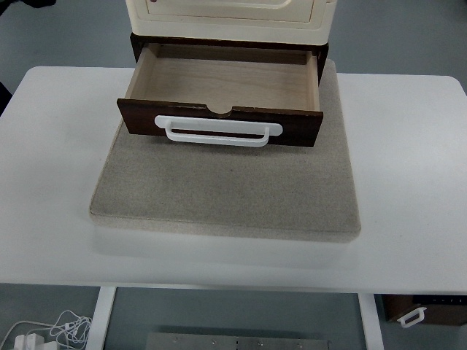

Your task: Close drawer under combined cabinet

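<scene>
White cable and a small white plug (33,337) are seen lying on the floor at the lower left, below the near edge of the worktop (58,219). At the lower right, under that edge, a dark brown box with a white handle (423,312) is partly shown. White legs of the frame (102,317) are visible beneath the worktop, with a grey metal plate (219,341) between them at the bottom edge.

The white worktop itself is covered in its middle by a beige felt mat (226,189), whose near edge lies well back from the worktop's front edge. On the far part of the mat the cabinet is set. Its lower drawer (222,87) is pulled out toward the camera and stands open; its pale wooden inside is seen to be bare. The dark brown drawer front (139,117) carries a white bar handle (219,131), fixed across its middle, and a small half-round notch is cut in the top edge of the front. Behind the drawer, the dark brown housing (137,45) is seen, and on top of it the cream upper cabinet (226,11) is stacked, cut off by the top of the view.

No hand of the robot is shown in the view, so the state of either hand cannot be told.
</scene>
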Available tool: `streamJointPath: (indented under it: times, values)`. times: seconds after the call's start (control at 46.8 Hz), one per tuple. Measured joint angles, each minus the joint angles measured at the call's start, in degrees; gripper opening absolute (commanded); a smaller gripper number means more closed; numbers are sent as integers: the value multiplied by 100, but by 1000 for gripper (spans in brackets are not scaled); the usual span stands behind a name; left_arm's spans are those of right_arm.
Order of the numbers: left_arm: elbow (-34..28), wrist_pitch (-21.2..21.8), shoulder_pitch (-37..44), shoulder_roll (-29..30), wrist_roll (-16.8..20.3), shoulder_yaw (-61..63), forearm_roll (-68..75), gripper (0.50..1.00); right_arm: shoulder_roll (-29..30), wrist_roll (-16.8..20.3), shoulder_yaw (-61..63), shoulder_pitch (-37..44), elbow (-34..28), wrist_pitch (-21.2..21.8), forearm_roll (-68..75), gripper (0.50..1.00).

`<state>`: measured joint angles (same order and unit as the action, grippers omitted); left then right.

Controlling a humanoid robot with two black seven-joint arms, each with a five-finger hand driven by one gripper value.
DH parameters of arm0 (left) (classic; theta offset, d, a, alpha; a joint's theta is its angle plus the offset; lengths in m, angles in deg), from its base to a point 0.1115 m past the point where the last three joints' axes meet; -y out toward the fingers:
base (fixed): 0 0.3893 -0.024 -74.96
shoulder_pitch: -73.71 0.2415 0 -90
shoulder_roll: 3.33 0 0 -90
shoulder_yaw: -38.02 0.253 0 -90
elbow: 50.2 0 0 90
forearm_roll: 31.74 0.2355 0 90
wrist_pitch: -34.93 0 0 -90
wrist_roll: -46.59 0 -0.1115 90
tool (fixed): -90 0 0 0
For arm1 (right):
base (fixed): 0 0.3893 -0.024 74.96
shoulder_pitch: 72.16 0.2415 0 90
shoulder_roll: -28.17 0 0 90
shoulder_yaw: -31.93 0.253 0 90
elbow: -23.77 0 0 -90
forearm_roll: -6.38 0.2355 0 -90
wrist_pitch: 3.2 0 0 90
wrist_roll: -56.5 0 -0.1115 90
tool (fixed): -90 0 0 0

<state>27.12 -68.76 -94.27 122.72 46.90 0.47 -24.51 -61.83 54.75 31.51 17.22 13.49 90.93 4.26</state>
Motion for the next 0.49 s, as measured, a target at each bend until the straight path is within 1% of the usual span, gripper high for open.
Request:
streamJointPath:
  times: [0.214,0.32,0.491]
  values:
    - [541,13,-66,12,-52,642,195,996,0,0,1,0,0,0,2,952]
    - [839,-31,-399,88,-75,1321,566,996,0,0,-1,0,0,0,3,952]
    - [1111,-47,-763,54,-92,2220,916,994,0,-1,1,0,0,0,3,952]
